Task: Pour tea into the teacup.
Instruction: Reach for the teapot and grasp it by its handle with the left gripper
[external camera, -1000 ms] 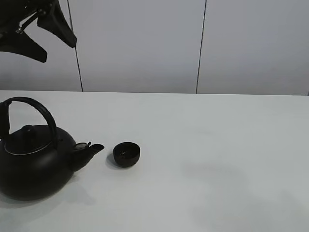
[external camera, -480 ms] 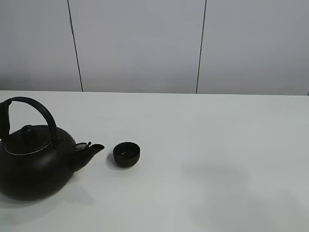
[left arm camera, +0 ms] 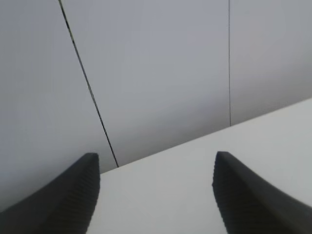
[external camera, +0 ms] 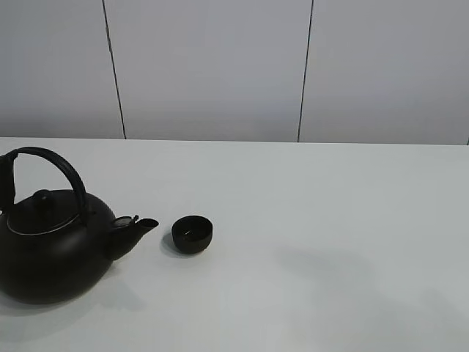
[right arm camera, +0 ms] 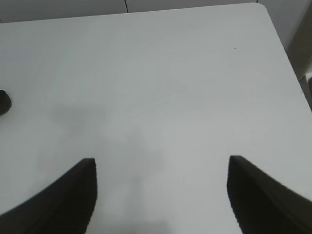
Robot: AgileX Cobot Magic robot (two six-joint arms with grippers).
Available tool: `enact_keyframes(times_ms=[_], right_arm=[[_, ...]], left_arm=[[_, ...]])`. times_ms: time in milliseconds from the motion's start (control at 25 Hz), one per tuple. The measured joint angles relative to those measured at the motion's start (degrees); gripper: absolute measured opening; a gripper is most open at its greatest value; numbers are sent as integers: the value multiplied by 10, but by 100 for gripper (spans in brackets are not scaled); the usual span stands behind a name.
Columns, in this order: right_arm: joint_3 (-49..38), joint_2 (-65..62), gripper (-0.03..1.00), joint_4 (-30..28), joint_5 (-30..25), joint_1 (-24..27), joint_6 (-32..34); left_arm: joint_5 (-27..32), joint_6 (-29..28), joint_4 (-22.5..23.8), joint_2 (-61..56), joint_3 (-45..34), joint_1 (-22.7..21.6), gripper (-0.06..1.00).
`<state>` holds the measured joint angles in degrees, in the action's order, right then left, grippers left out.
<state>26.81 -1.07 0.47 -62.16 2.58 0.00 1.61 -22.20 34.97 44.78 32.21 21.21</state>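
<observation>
A small round matte-black teacup stands on the white table, just right of the spout of a big black kettle with an arched handle. The kettle stands upright at the left. No tea stream shows. Neither gripper is in the exterior high view. My left gripper is open and empty, pointing at the wall and the table's far edge. My right gripper is open and empty above bare table. The teacup's edge shows at the border of the right wrist view.
A grey panelled wall with dark vertical seams stands behind the table. The table's rounded corner and side edge show in the right wrist view.
The left arm, seen at the upper left one second ago, has moved out of the exterior high view. The kettle and teacup have not moved.
</observation>
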Motion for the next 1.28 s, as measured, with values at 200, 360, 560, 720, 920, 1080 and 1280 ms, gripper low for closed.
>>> enact_keyframes(times_ms=[200,360,560,720,920,1080,1280], right_arm=[[0,0,52,0,0,0,0],[0,0,52,0,0,0,0],[0,0,52,0,0,0,0],[0,0,52,0,0,0,0],[0,0,52,0,0,0,0],[0,0,52,0,0,0,0],[0,0,52,0,1,0,0]], left_arm=[[-16,0,41,-10,-86,0,48],[-22,0,43,-10,-115,-5,48],[-49,-2,43,-10,-143,-64,48],[-138,-19,46,-10,-182,-121,48],[-266,-50,49,31,-215,-178,48],[-359,-55,53,123,-216,-193,48],[-427,-53,54,253,-216,-195,48]])
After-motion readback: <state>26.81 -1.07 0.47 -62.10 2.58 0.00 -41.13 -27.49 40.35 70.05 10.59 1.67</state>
